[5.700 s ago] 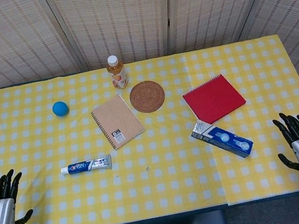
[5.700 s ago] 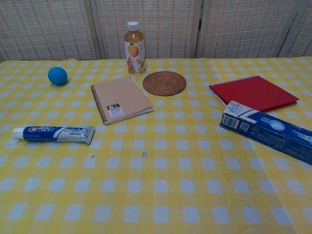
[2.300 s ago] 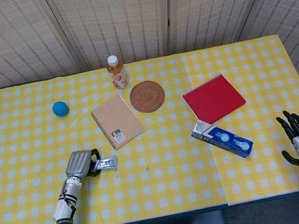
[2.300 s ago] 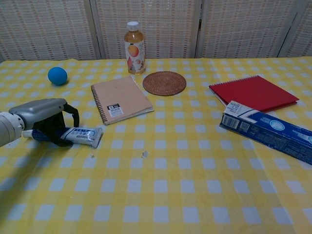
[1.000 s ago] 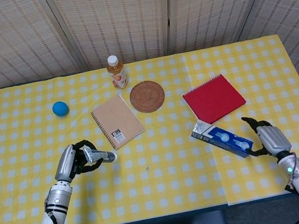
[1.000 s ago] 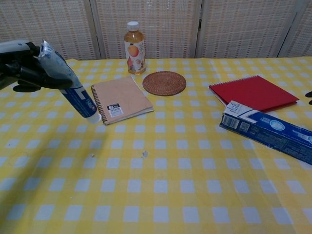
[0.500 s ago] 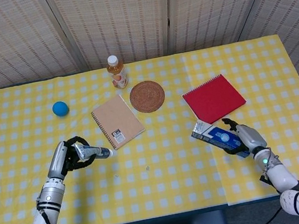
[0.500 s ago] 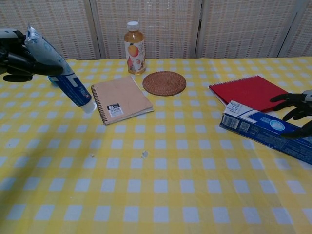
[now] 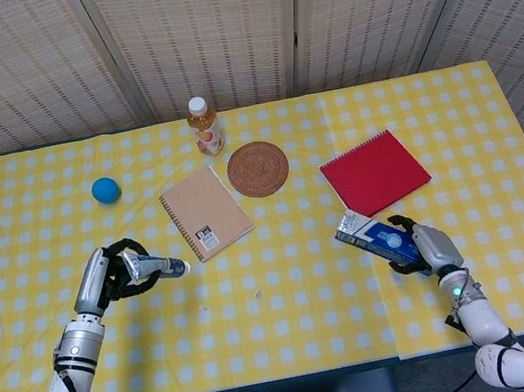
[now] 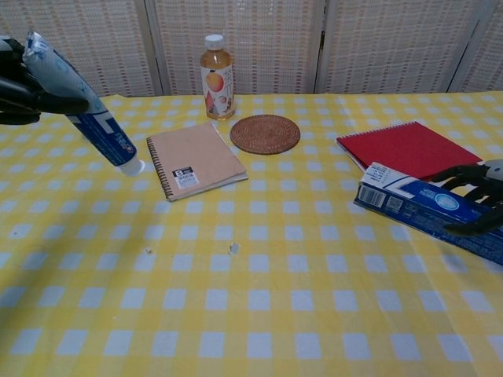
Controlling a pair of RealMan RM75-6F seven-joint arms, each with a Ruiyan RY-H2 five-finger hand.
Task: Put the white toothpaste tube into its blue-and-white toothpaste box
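My left hand (image 9: 104,277) holds the white toothpaste tube (image 9: 156,267) off the table at the left, the capped end pointing right toward the tan notebook. In the chest view the tube (image 10: 88,105) slants down to the right from the left hand (image 10: 17,85). The blue-and-white toothpaste box (image 9: 370,234) lies flat at the right, its open flap end toward the red notebook. My right hand (image 9: 431,246) grips the box's right half, fingers on the far edge and thumb at the near edge. The chest view shows the right hand (image 10: 481,196) wrapped over the box (image 10: 415,203).
On the yellow checked cloth lie a tan spiral notebook (image 9: 206,213), a woven coaster (image 9: 258,168), a red notebook (image 9: 375,172) just behind the box, a juice bottle (image 9: 204,125) at the back and a blue ball (image 9: 106,190) at the left.
My left hand has carried the tube a little further left and up. My right hand has slid left along the box and closed its fingers around it.
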